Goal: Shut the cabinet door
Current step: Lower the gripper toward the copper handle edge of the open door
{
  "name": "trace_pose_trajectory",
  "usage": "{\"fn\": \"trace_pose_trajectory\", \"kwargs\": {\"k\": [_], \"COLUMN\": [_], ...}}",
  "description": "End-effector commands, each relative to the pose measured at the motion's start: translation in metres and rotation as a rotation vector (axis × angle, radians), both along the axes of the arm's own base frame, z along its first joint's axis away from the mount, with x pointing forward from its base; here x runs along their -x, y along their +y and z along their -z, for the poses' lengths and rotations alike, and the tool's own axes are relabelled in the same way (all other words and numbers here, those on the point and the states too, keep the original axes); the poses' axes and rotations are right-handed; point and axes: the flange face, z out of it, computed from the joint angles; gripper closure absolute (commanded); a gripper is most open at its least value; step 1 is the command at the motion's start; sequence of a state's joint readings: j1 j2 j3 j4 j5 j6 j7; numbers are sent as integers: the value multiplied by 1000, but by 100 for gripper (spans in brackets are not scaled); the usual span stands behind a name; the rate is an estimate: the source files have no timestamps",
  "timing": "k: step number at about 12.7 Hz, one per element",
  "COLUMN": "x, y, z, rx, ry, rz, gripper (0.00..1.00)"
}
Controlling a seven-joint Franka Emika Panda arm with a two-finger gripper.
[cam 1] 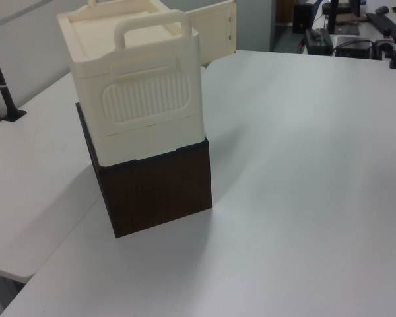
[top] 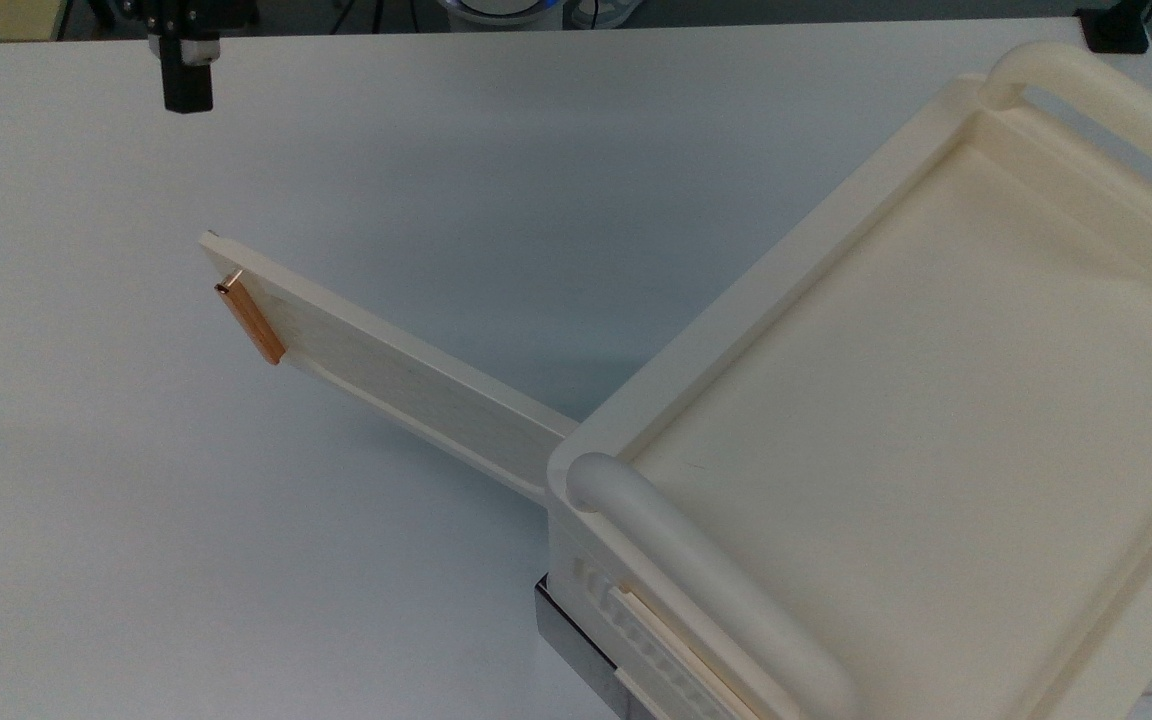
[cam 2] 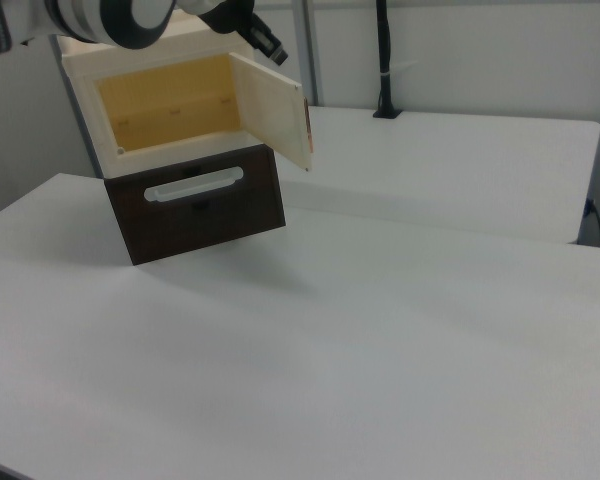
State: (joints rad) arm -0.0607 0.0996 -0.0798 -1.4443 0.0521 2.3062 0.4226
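The cream cabinet point(top: 916, 400) stands on a dark base, and its cabinet door point(top: 386, 370) swings wide open toward the top view's left. A copper-orange bar handle point(top: 251, 322) sits near the door's free edge. In the right view the cabinet door point(cam 2: 272, 105) stands out from the open, wood-coloured interior point(cam 2: 170, 105). In the left view the cabinet door point(cam 1: 218, 30) juts out behind the cabinet. My gripper point(top: 186, 95) hangs above the table, well beyond the handle toward the top view's upper left and clear of it. In the right view my gripper point(cam 2: 268, 42) is just above the door's top edge.
A dark brown box point(cam 2: 195, 205) with a white bar handle carries the cabinet. The white table point(top: 236, 560) spreads wide around it. A black post point(cam 2: 383, 60) stands at the back in the right view, and a black clamp point(cam 1: 6, 99) at the left view's left.
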Motion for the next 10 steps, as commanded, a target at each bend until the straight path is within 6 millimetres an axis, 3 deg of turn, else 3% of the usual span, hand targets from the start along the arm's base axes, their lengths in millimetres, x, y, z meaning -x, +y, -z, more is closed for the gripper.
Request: {"fn": "trace_pose_trajectory", "kwargs": {"k": [1, 6, 10], "x": [-36, -68, -69], "y": [-1, -1, 3], "z": [6, 52, 65], "rx": [-80, -98, -106], "ry": [-172, -202, -181], "rz": [90, 110, 109], "gripper": [100, 100, 100]}}
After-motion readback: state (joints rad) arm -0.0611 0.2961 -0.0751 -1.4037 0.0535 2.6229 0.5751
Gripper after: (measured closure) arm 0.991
